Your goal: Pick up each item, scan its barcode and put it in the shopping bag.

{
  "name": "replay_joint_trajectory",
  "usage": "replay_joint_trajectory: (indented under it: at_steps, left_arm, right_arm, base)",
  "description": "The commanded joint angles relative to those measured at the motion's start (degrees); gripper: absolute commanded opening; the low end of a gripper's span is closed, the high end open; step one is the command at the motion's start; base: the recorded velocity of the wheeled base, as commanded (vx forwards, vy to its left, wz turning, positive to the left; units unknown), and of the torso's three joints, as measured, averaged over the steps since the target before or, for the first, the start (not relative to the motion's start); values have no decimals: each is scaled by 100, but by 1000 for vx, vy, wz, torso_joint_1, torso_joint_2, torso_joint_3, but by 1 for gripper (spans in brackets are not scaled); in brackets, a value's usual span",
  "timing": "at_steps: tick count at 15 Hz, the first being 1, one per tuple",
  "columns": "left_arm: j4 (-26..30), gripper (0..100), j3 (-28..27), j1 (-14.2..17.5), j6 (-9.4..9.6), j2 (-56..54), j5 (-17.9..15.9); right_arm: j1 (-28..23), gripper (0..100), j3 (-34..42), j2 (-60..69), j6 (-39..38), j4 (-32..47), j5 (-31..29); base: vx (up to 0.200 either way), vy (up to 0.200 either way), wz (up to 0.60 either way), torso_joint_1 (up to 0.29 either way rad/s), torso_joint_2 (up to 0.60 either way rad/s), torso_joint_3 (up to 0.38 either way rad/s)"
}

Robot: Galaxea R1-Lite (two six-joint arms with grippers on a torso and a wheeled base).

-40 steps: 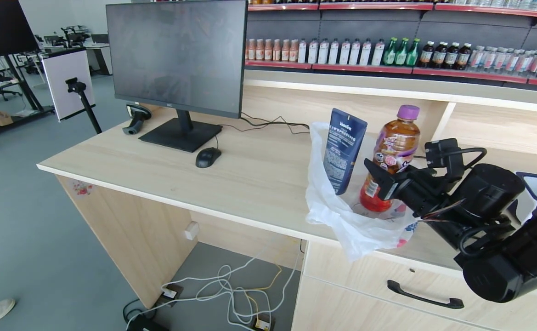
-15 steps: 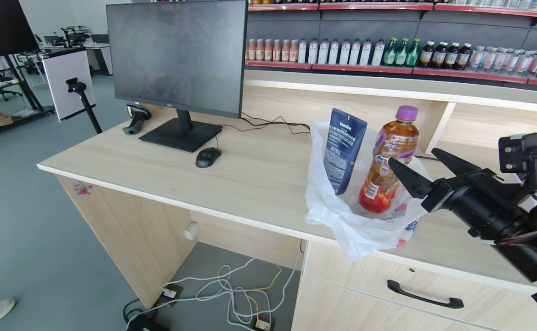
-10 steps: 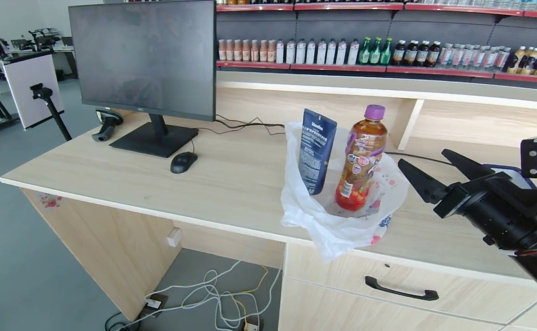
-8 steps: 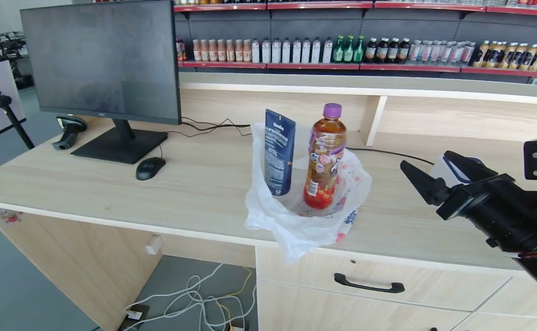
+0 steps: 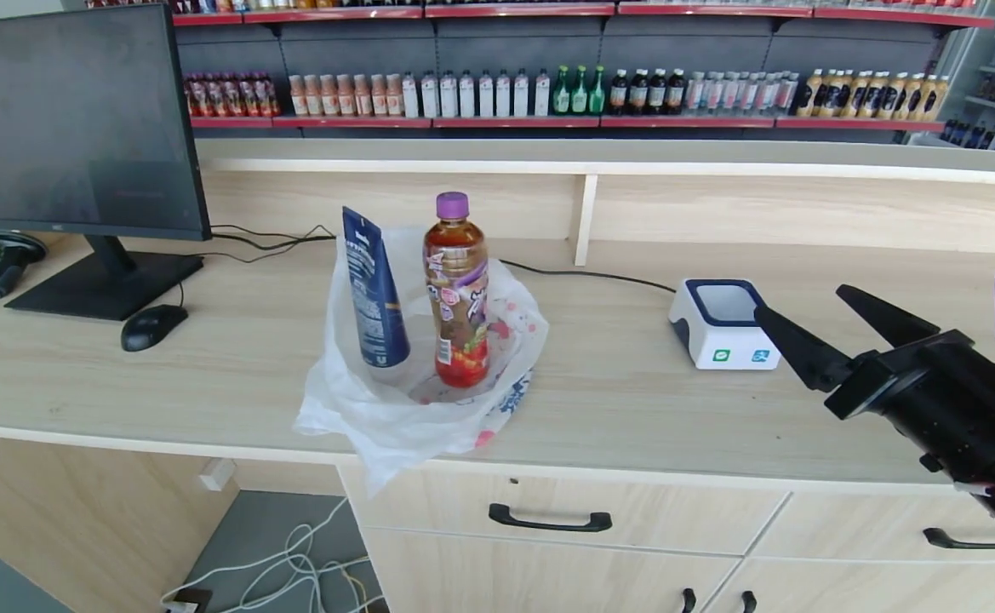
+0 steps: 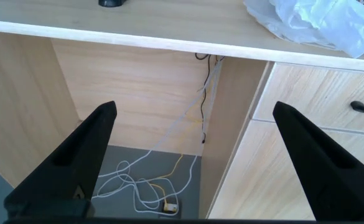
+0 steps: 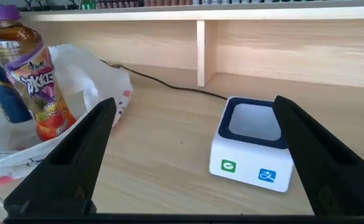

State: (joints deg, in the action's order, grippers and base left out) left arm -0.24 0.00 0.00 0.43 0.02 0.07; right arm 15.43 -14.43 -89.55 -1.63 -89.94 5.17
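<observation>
Well left of right claw (image 5: pixel 797 300), bottle (image 5: pixel 459 289) in bag (image 5: pixel 395 426)

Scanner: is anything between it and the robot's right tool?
Nothing visible. The scanner sits on the counter just ahead of the open right tool; the bag holding the bottle stands farther left.

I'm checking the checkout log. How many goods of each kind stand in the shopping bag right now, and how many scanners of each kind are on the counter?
Drink bottle: 1
Blue tube: 1
Desktop scanner: 1
Handheld scanner: 1
Total: 4
</observation>
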Motion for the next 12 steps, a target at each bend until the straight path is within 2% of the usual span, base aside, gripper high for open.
replay_joint_trajectory:
  at_steps: [1, 8, 11, 12]
  left_arm:
    - [-2, 100, 0, 0, 1, -2, 1]
    - [-2, 100, 0, 9, -16, -2, 1]
    - [-2, 100, 0, 9, -25, -2, 1]
    - [-2, 100, 0, 0, -25, -2, 1]
  right_arm:
    - [4, 100, 20, 26, 5, -6, 2]
    - [4, 100, -147, -150, 5, -6, 2]
    - [-5, 100, 55, 113, -4, -6, 2]
    - [-5, 100, 292, 324, -4, -6, 2]
  base:
    - [0, -200, 0, 2, -2, 2]
    - [0, -200, 0, 0, 2, 0]
    - [0, 0, 0, 0, 0, 0]
    - [-200, 0, 0, 7, -2, 2]
